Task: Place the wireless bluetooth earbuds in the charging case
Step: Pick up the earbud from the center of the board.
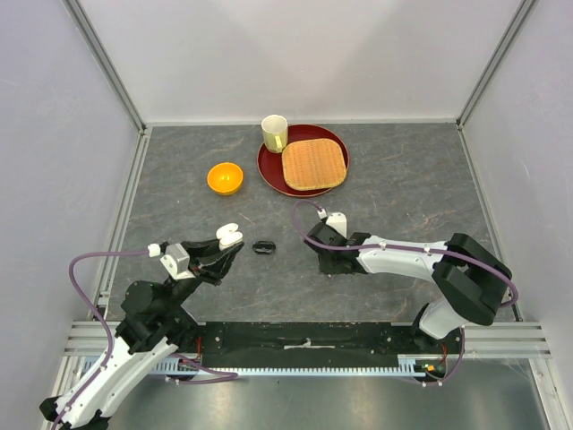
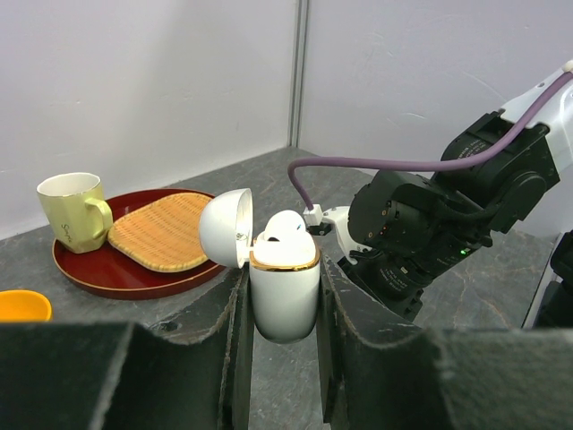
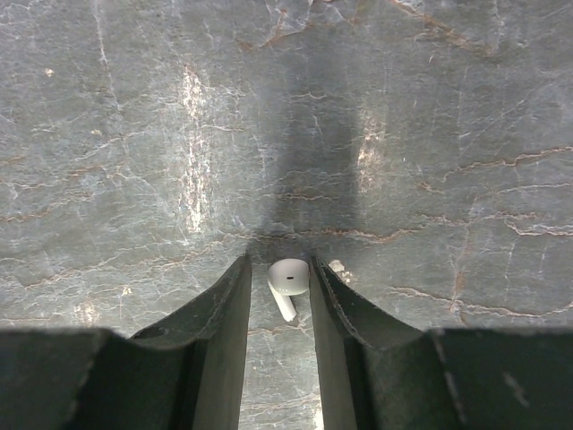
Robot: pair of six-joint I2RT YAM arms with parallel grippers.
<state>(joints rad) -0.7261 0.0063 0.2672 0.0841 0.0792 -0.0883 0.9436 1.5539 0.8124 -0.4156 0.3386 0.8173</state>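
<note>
Grey stone-patterned counter (image 1: 403, 179) fills a white-walled enclosure, and both arms reach toward its middle. The left fingers (image 2: 206, 376) are clenched on the white charging case (image 2: 285, 296), holding it upright with its lid (image 2: 224, 228) swung open toward the tray. The right fingers (image 3: 215, 340) point down at a slant and stand parted on either side of a loose white earbud (image 3: 288, 276) lying on the counter. One finger looks to be at the bud's head and the other shows a sliver of gap, so I judge it not yet pinched.

The step in hand looks like picking up that bud. To do it well, the pinch should land on the rounded head rather than the thin stem (which points back toward the wrist and would likely twist out). A gentle squeeze should keep the bud from skittering on the stone, followed by a straight lift. The stem will probably have to enter the free socket first, so the bud's angle in the grip matters.

Among the containers, the red tray (image 1: 271, 175) carries a woven mat (image 1: 313, 163) and a pale mug (image 1: 274, 133). Nothing shows inside the mug or the orange bowl (image 1: 218, 179). The case already holds one seated white earbud (image 2: 286, 228), standing proud of its gold rim. A small black item (image 1: 262, 246) lies on the counter between the arms, too small to name.
</note>
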